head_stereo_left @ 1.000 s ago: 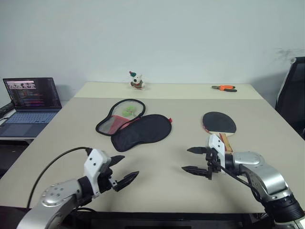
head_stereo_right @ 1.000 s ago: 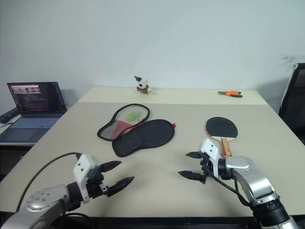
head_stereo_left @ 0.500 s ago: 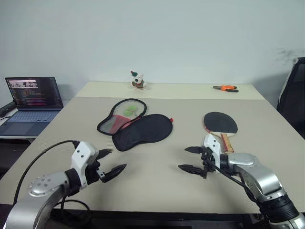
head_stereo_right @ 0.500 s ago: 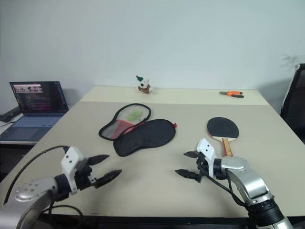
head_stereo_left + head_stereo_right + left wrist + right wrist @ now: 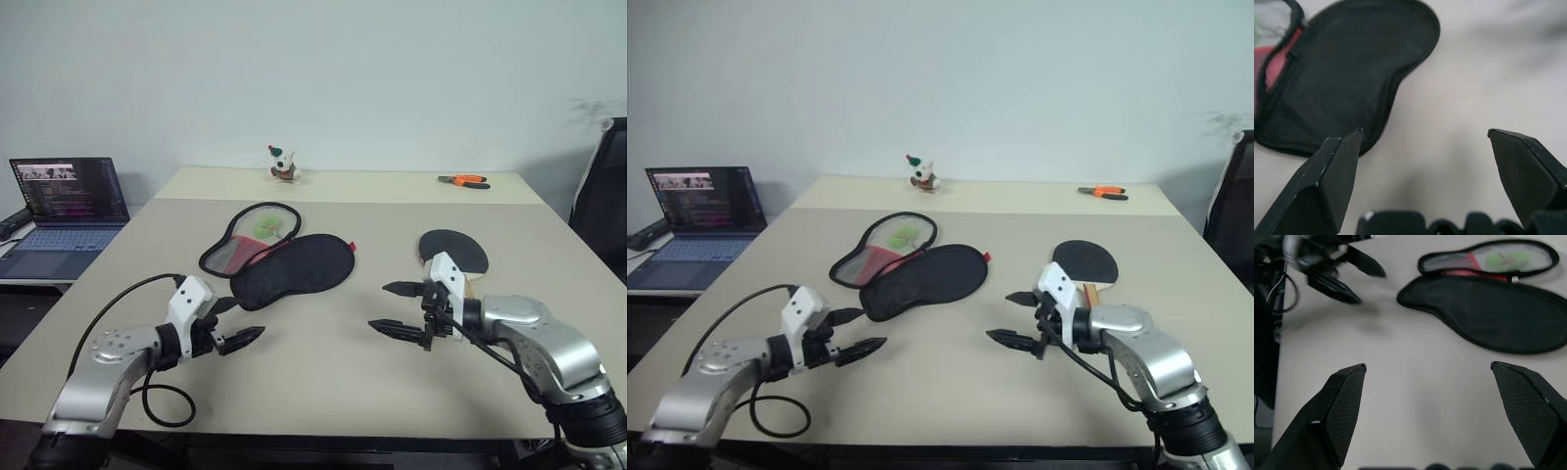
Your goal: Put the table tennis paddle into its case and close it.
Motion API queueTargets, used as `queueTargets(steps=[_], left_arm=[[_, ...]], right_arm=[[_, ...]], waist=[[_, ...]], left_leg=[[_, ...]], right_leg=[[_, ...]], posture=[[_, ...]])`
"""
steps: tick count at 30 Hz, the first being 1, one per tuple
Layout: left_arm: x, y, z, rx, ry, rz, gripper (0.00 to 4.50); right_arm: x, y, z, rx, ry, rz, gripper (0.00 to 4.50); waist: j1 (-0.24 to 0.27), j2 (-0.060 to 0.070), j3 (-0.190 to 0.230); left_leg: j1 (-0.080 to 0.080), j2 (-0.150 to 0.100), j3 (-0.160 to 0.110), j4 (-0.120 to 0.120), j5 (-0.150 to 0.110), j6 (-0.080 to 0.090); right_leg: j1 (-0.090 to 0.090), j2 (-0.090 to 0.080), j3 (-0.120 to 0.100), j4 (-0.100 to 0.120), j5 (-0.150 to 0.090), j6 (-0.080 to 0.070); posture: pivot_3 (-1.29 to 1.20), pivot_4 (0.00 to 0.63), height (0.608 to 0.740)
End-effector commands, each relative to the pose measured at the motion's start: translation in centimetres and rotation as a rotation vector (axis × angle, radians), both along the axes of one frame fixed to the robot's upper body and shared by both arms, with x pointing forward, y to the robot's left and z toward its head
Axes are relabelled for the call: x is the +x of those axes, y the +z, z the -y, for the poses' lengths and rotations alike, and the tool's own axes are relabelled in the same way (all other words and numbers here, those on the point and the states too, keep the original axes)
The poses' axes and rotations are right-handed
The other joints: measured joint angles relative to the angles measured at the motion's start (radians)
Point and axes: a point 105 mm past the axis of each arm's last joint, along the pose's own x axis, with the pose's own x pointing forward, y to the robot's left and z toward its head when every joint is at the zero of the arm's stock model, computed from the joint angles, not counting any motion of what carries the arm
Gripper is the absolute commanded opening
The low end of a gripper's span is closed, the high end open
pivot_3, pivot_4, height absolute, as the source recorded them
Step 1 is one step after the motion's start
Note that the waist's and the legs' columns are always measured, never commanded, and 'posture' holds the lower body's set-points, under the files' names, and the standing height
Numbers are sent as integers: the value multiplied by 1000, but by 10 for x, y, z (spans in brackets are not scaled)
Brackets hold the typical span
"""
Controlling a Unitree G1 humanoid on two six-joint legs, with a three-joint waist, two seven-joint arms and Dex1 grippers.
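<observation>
**Both claws spread wide over the table, case lying open, paddle partly screened**

Around the work area, a small plush toy (image 5: pixel 282 164) sits at the far edge of the beige table (image 5: pixel 323 352), and orange-handled pliers (image 5: pixel 462 181) lie at the far right. An open laptop (image 5: pixel 61 215) stands on a lower surface off the table's left side, its screen lit; the text on it is too small to read. The edge of a dark chair (image 5: pixel 602 186) is cut off at the right border.

The case (image 5: pixel 279 257) lies unzipped near the table's middle, its black outer half toward the robot and its lining half, red and mesh with something green inside, folded away beyond it. No logo or lettering can be read on it.

The table tennis paddle (image 5: pixel 453 251) lies well to the right of the case, black face up. The right gripper (image 5: pixel 394 308) hangs in front of it, so the handle is mostly hidden behind the white wrist housing; just a sliver of pale wood seems to show.

The left gripper (image 5: pixel 233 321) hovers just short of the case's near end, fingers apart and holding nothing. The right gripper's fingers likewise stand wide apart and empty. Nothing lies between either claw and the case.
</observation>
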Motion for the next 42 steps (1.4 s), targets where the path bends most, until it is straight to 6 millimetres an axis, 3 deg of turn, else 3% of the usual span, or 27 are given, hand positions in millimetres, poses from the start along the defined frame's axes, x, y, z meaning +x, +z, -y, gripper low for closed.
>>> queueTargets(steps=[1, 6, 12, 20, 23, 29, 33, 37, 42], left_arm=[[13, 10, -1, 25, -28, 44, 4472], [36, -2, 2, 73, -52, 26, 4472], [42, -17, 7, 120, -128, -26, 4472], [54, -17, -5, 123, -104, -42, 4472], [54, -20, -9, 118, -98, -57, 3898], [48, -27, -4, 102, -136, -94, 1642], [51, -21, 3, 50, -123, -77, 180], [54, -11, 34, -4, -134, -47, 21], [45, -5, 92, -109, -193, -80, 21]], right_arm=[[-9, 22, 0, -16, 53, 80, 4500], [-5, 37, 3, -38, 43, 157, 4500], [-4, 35, 4, -33, 27, 156, 4500], [-1, 36, 9, -21, -15, 166, 4500], [0, 36, 11, -17, -35, 167, 4500], [3, 38, 14, -11, -55, 175, 4500], [5, 40, 16, -8, -72, 179, 4500], [8, 42, 20, -6, -90, 180, 4500], [8, 39, 25, -13, -98, 159, 4500]], waist=[[0, 0, 0], [-1, 0, 0], [-4, 0, 0], [-2, -1, 0], [-3, -1, 0], [-4, -1, 0], [-3, -1, 0], [1, -1, 0], [5, -1, 0]], left_leg=[[0, 0, 0, 0, 0, 0], [0, -1, 1, 0, 0, 0], [-2, -1, 2, 0, 0, 0], [-16, -2, 2, 5, 0, 0], [-15, -2, 2, 5, 0, 0], [-14, -2, 3, 7, 0, 0], [-14, -2, 3, 7, 0, 0], [-15, -1, 2, 7, 0, 0], [-18, -1, 0, 12, 0, 0]], right_leg=[[0, 1, 0, 0, 0, 0], [0, 2, 0, 0, 0, 0], [-3, 3, 0, 0, 0, 0], [-18, 3, 0, 8, 0, 0], [-18, 3, 0, 9, 0, 0], [-18, 3, 1, 12, 0, 0], [-18, 3, 1, 12, 0, 0], [-18, 2, 1, 12, 0, 0], [-18, -1, 0, 14, 0, 0]], posture=[[0, 150, 740], [0, 150, 740], [0, 150, 740], [0, 150, 740], [0, 150, 740], [0, 150, 740], [0, 150, 740], [0, 150, 740], [0, 150, 740]])
